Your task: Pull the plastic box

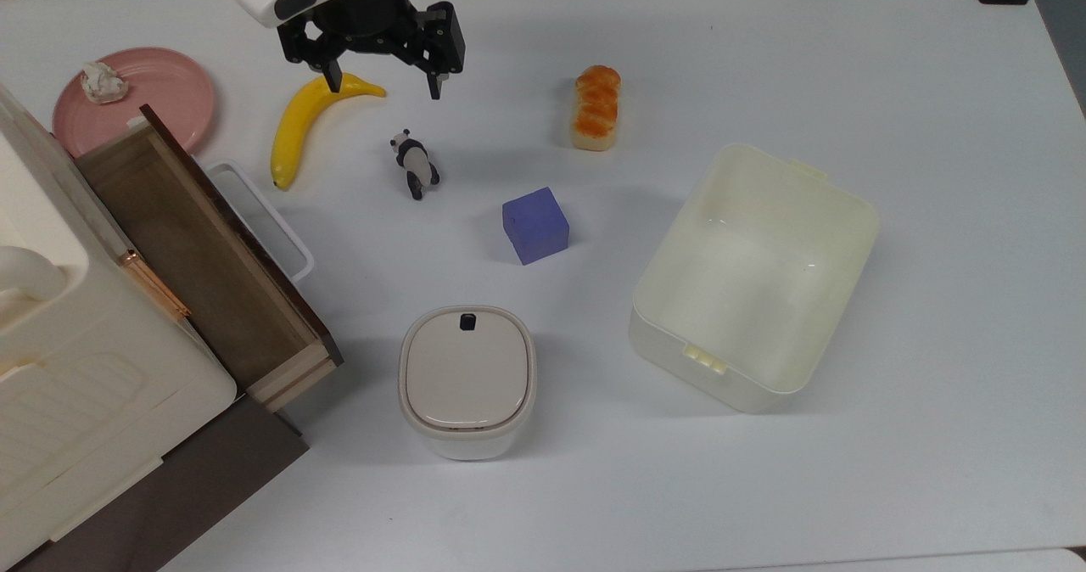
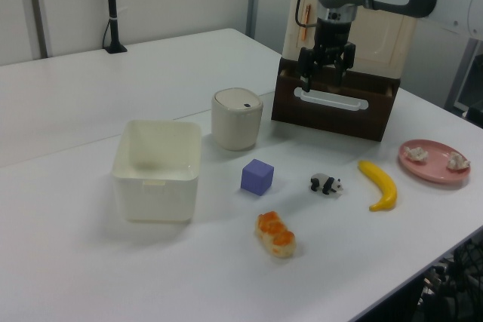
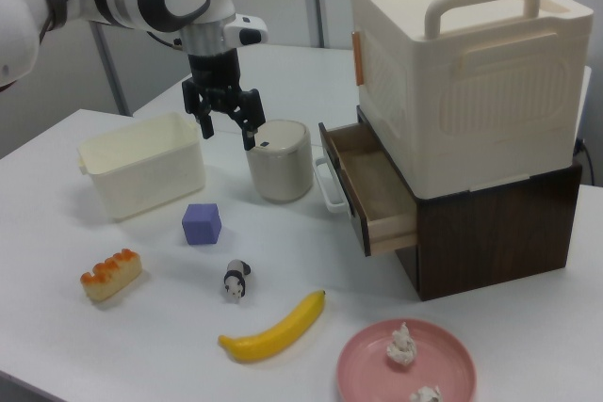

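The plastic box (image 1: 755, 275) is a large cream-white lidless tub on the top view's right, standing empty with a latch tab on its near wall. It also sits at the left view's left (image 2: 156, 167) and the right view's left (image 3: 143, 176). My gripper (image 1: 384, 88) hangs open and empty well above the table, far from the box, at the top view's upper left over the banana's tip. In the left view the gripper (image 2: 319, 81) is in front of the drawer, and in the right view the gripper (image 3: 229, 136) is above the lidded bin.
Between gripper and box lie a panda figure (image 1: 414, 165), a purple cube (image 1: 534, 224) and a bread roll (image 1: 596, 107). A small bin with a beige lid (image 1: 467, 381), a pink plate (image 1: 136, 97) and an open wooden drawer (image 1: 204, 249) fill the top view's left.
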